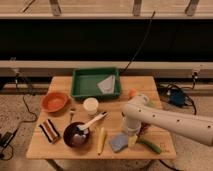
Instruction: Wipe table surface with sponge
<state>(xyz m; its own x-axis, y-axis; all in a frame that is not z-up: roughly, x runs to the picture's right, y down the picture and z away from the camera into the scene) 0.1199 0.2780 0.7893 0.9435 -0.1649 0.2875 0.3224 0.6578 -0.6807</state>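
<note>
We see the robot's white claw (131, 138) pointing down at the light wooden table (116, 104), near its front edge. We cannot tell if the claw is spread or pinching something. The small flat blue-grey sponge (118, 143) lies on the table just left of the claw. A long green thing (150, 146) lies just right of the claw. Left of the sponge are a long yellow thing (101, 140) and a dark round bowl (75, 136). Well behind the claw sits a green plastic tray (75, 82) with a pale grey cloth (106, 84) in it.
</note>
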